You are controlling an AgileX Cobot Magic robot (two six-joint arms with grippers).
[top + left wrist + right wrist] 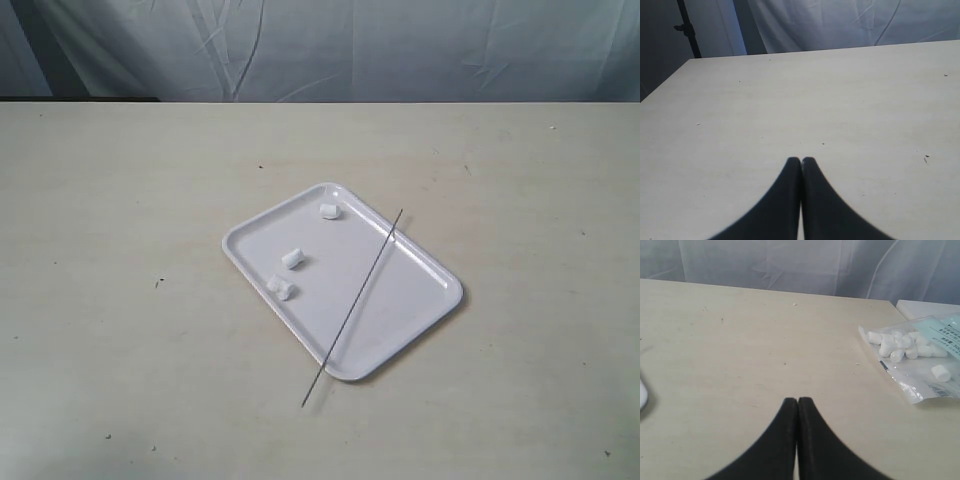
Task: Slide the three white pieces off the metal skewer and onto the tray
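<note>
Three white pieces (292, 259) loose on white tray (410, 290), bare metal skewer (352, 306) diagonally across it

Soft, even, cool light across the desk (120, 320), thin shadow along the tray (405, 290) near rim, mild grain.

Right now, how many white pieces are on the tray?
3 pieces on the tray: one by its far corner, one near the left rim, one just in front of that. None on the skewer.
</note>
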